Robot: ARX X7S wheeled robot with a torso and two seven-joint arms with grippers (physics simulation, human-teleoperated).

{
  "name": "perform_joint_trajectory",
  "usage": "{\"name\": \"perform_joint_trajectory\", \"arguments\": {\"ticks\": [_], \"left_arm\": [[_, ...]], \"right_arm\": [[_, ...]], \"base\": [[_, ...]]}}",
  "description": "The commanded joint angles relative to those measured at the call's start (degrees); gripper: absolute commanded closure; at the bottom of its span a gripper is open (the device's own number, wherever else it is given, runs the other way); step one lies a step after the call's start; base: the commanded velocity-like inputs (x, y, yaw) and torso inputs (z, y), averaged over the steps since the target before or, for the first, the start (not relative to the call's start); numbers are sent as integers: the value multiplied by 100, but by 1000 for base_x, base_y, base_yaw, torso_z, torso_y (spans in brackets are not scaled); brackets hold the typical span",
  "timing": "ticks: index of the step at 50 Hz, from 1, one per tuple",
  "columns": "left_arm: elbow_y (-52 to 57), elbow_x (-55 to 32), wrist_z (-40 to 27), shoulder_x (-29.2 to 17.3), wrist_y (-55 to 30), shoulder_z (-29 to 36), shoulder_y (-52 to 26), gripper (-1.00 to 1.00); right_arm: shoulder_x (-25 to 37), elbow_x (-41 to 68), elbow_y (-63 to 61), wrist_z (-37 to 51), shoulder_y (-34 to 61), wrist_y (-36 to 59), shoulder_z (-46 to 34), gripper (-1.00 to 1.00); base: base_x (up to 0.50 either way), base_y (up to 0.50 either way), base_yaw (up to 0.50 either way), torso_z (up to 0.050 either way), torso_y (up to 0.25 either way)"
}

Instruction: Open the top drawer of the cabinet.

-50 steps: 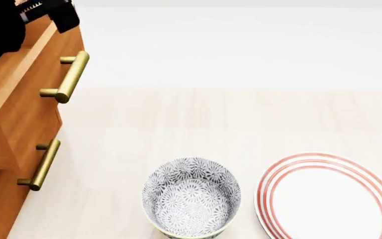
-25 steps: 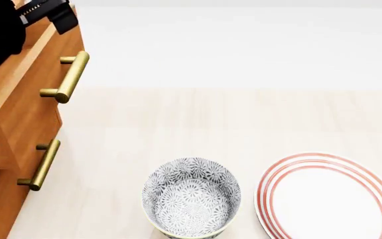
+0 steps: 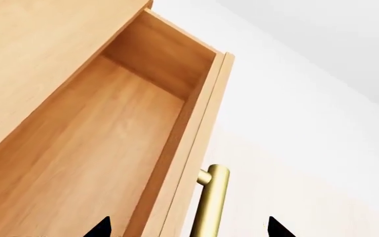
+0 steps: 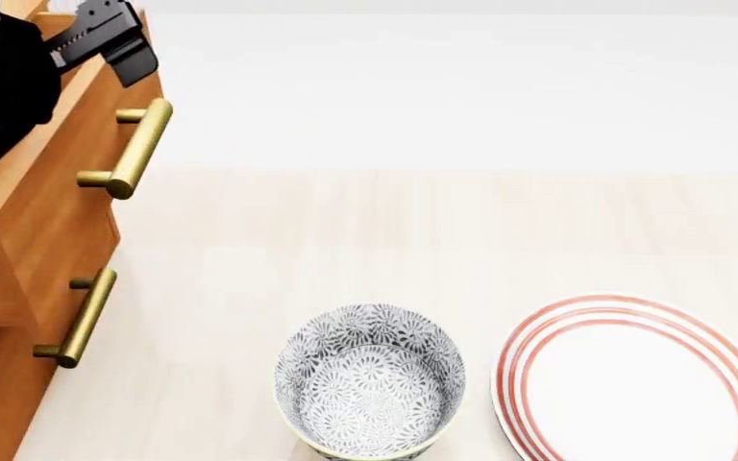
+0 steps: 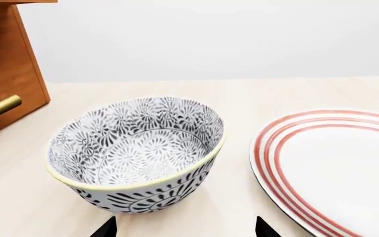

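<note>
Top drawer [image 3: 110,148] pulled out, interior bare; brass handle [image 4: 132,149] on front; cabinet [image 4: 11,279] orange-brown.

Patterned bowl [image 4: 371,384] beside red-striped plate [image 4: 636,384]

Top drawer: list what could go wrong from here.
1. The top drawer is already pulled out and the open left gripper hangs over its brass handle without holding it; a careless descent could knock the front panel.
2. The patterned bowl and the striped plate sit right ahead of the open right gripper; a forward move could shove them.
</note>
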Motion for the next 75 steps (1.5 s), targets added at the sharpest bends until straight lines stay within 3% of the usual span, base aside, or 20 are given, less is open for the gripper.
{"name": "perform_joint_trajectory", "arguments": {"ticks": [1, 50, 57, 75], "left_arm": [[-414, 175, 99, 51, 265, -147, -108, -100], [-427, 628, 533, 469, -217, -875, -11, -100], [-430, -111, 416, 508, -213, -241, 45, -100], [113, -2957, -308, 506, -226, 2024, 395, -100]], "right_arm": [[-106, -66, -2, -103, 18, 11, 134, -100], [-52, -20, 1, -103, 5, -29, 50, -100], [-37, -14, -43, -86, -10, -16, 36, -100], [-7, 41, -110, -43, 2, 3, 51, -100]], "base": [[0, 0, 0, 0, 0], [0, 0, 0, 0, 0], [0, 0, 0, 0, 0], [0, 0, 0, 0, 0]]}}
